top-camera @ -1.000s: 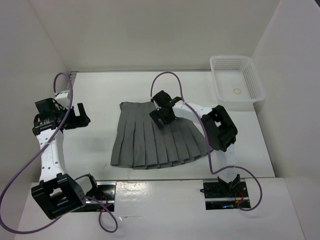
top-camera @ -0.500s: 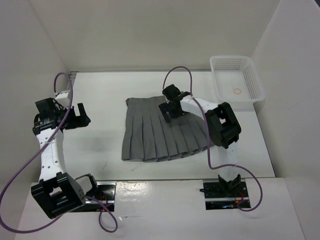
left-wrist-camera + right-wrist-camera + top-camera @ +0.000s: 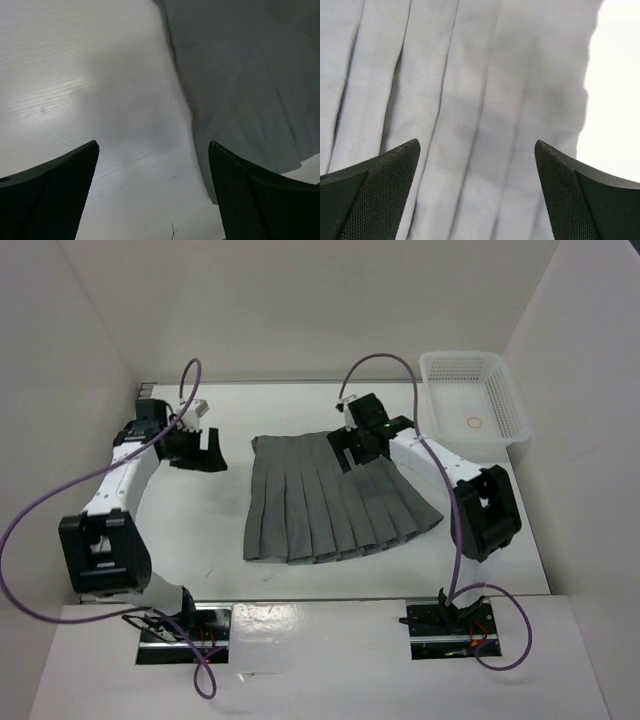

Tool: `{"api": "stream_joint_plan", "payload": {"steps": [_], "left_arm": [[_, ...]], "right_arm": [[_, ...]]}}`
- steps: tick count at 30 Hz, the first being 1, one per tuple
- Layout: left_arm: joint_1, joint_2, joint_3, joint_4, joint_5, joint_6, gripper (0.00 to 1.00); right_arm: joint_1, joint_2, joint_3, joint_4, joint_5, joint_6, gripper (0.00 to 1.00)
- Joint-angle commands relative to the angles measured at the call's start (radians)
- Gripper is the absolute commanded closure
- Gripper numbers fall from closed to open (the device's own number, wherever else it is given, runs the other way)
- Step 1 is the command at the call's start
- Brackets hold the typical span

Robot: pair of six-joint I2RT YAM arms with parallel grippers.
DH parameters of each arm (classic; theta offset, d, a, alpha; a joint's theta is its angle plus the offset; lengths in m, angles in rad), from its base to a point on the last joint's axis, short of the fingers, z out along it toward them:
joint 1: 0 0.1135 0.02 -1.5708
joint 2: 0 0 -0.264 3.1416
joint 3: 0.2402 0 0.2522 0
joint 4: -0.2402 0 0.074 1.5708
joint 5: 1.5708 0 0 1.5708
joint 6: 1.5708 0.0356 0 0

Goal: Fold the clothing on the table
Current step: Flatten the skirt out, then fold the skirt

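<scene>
While flat on the table [image 3: 200, 525], clothing [image 3: 330, 502] widest left-to-right (waistband far, hem near)

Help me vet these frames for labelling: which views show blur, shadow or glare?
Top view: sharp, evenly lit, soft shadows only. Left wrist view: slightly blurred, a grey shadow on the table beside the skirt. Right wrist view: pleats clear, table at right washed out white.

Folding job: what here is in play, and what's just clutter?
In play:
- skirt, spread flat
- table under it
- left gripper, open, off the skirt's left edge
- right gripper, open, over the skirt's far right part

Lying about:
- basket, far right corner
- small round thing inside it, too small to identify
</scene>
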Motion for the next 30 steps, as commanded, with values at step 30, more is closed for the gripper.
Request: {"api": "stream_joint_plan", "payload": {"steps": [30], "left_arm": [[-0.213,0.821,0.702,0.087,0.068,0.025,0.42]], "right_arm": [[-0.456,-0.334,-0.212,0.028,-0.3,-0.113,0.05]]}}
